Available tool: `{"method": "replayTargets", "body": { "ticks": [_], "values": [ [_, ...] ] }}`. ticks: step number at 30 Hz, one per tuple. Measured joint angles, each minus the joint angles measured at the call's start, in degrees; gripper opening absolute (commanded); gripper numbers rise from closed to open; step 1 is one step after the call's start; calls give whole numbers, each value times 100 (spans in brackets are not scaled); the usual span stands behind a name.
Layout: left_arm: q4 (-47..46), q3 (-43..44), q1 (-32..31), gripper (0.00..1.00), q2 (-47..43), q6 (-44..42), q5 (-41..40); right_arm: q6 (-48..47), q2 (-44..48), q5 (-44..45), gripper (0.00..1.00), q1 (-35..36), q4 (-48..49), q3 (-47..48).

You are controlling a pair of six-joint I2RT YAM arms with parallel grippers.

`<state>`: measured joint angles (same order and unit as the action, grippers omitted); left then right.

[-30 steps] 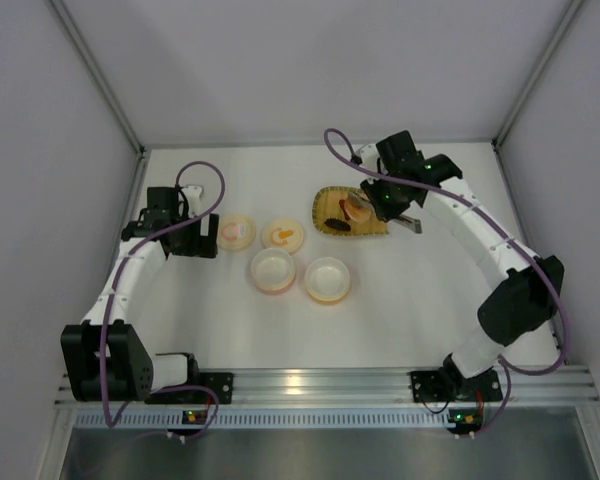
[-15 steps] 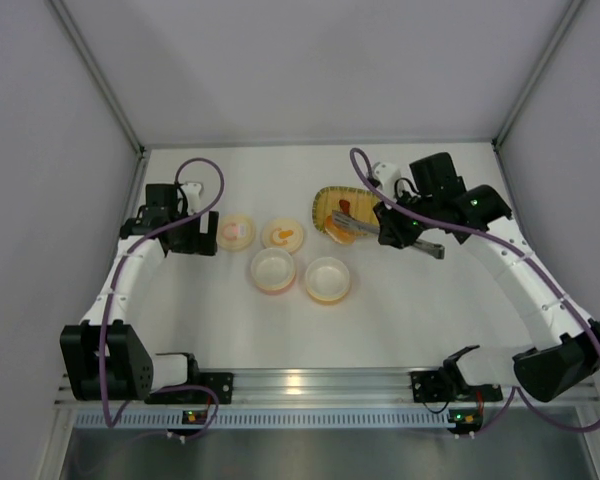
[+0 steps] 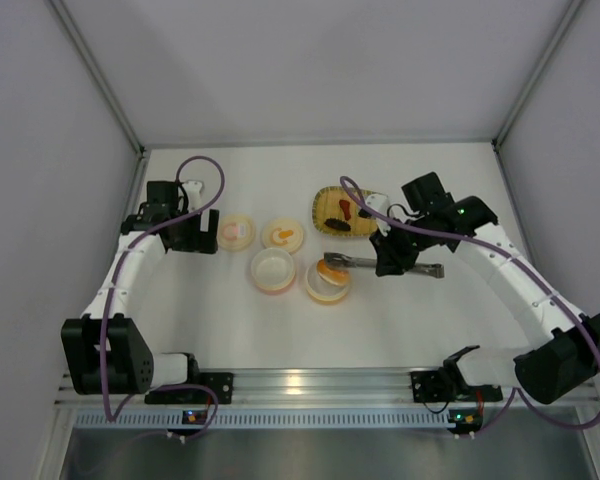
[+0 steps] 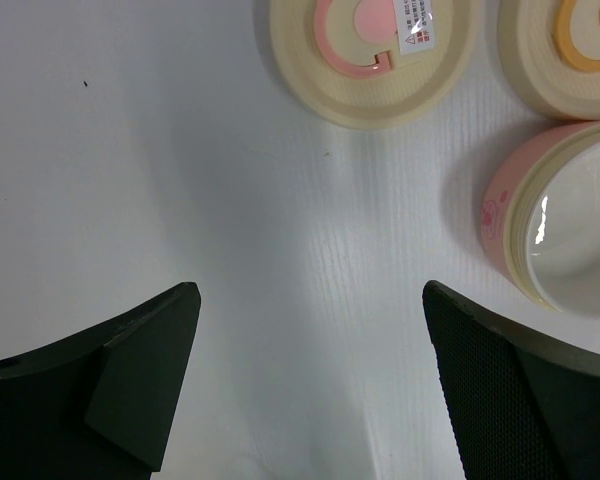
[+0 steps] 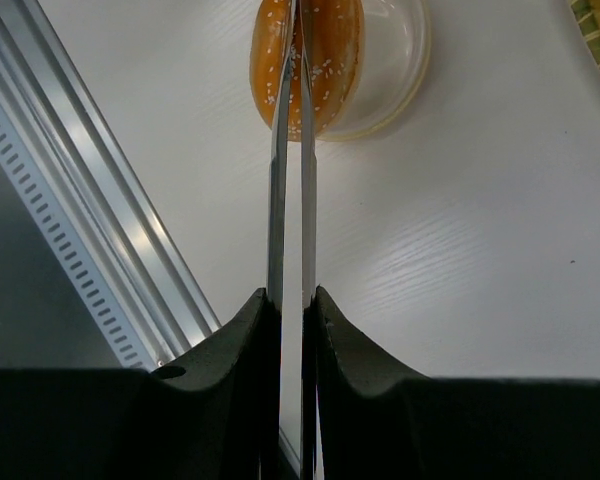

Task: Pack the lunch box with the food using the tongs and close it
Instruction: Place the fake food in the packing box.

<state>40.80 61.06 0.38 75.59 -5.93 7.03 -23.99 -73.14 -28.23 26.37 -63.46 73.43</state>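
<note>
I had the right gripper (image 5: pixel 291 330) clenched on the tongs (image 5: pixel 290 200), their tips pinching the orange bun (image 5: pixel 335 60) over the bowl (image 5: pixel 405 70). I judged the bun light, rounded and slippery: pinch mid-body. The left gripper (image 4: pixel 308 335) hung released.

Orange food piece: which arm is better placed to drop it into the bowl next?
Right. The right jaws are shut on the tongs, which pinch the orange piece over the bowl. The left jaws stand open and empty, off by the pink lid.
</note>
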Motion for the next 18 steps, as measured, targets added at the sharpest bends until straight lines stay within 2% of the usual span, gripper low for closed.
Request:
{"method": "replayTargets", "body": {
  "ticks": [18],
  "values": [
    [-7,2,0,98,98,2,-55,-42,-240,17,0,9,389,-321]
  ]
}}
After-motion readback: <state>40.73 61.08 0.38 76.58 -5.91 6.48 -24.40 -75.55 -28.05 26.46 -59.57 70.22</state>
